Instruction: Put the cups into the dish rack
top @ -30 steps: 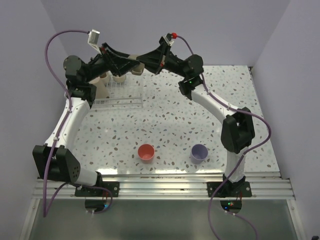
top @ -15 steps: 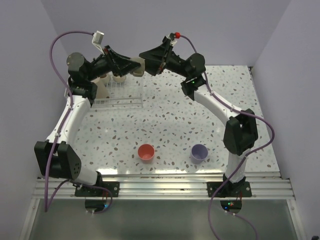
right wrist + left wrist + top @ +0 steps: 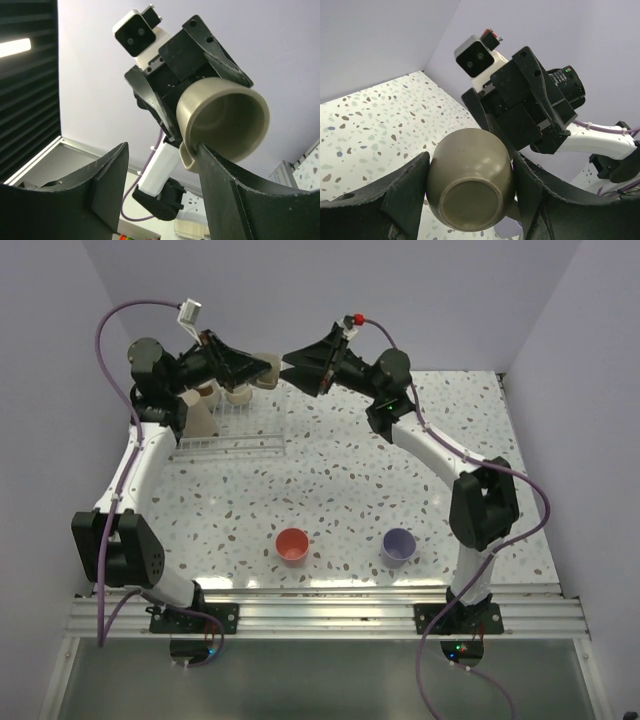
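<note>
My left gripper (image 3: 258,368) is raised above the back of the dish rack (image 3: 235,436) and is shut on an olive cup (image 3: 470,182), its base facing the wrist camera. In the top view the cup (image 3: 266,371) is at the fingertips. My right gripper (image 3: 292,367) is open and empty, pointing at the cup from the right with a small gap. In the right wrist view the cup's mouth (image 3: 225,117) faces me and its handle is close to my right finger (image 3: 225,190). A red cup (image 3: 292,544) and a lavender cup (image 3: 399,545) stand on the near table.
The white wire rack stands at the back left and holds a beige cup (image 3: 238,395) and other pale pieces (image 3: 198,418). The walls stand close behind both grippers. The speckled table (image 3: 340,470) lies between the rack and the two near cups.
The two grippers met at the olive cup; now my right gripper has opened, still close to the cup. The cup stays in my left gripper, which has shifted slightly left.
</note>
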`<state>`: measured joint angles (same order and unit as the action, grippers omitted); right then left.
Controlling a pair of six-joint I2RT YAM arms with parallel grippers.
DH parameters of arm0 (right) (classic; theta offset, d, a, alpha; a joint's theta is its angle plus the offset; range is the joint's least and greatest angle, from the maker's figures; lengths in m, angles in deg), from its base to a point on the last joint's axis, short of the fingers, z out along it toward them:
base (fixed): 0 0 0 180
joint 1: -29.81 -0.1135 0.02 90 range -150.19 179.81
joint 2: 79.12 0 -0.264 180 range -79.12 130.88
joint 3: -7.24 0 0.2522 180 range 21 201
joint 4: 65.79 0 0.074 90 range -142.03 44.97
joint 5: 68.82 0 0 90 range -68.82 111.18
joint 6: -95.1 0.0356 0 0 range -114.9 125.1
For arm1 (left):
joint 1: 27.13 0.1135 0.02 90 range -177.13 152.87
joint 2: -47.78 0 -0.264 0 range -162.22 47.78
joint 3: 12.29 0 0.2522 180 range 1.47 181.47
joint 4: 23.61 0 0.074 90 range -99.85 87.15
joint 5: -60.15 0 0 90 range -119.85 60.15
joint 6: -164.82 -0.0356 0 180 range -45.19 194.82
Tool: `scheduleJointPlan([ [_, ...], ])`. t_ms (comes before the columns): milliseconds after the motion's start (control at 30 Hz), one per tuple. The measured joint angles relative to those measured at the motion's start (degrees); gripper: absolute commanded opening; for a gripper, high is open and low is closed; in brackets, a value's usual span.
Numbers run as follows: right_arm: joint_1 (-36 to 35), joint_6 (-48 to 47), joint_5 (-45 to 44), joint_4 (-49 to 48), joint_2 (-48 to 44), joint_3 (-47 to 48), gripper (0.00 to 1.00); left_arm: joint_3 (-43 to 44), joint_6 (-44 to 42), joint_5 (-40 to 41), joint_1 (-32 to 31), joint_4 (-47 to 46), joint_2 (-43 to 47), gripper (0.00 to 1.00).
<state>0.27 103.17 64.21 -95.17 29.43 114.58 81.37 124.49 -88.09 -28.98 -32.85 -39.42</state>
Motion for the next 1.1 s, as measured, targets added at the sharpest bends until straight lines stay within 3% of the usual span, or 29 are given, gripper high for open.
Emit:
scheduleJointPlan([
  [333, 2.27, -6.1, 2.89, 6.93, -4.9, -4.72, 0.57, 5.27, -8.33, 2.38, 4.2, 10.99, -5.95, 0.0],
  [500, 4.11, -8.94, 4.13, 9.99, -6.78, -5.6, 0.56, 12.35, -16.9, 6.14, 4.42, 23.52, -11.96, 0.0],
  [767, 5.9, -12.79, 6.12, 15.08, -7.85, -6.36, 0.55, 24.85, -29.92, 19.74, 4.33, 43.34, -21.46, 0.0],
  [1100, 6.71, -14.78, 7.76, 17.55, -8.04, -6.86, 0.53, 36.7, -36.46, 35.76, 1.2, 58.8, -33.38, 0.0],
])
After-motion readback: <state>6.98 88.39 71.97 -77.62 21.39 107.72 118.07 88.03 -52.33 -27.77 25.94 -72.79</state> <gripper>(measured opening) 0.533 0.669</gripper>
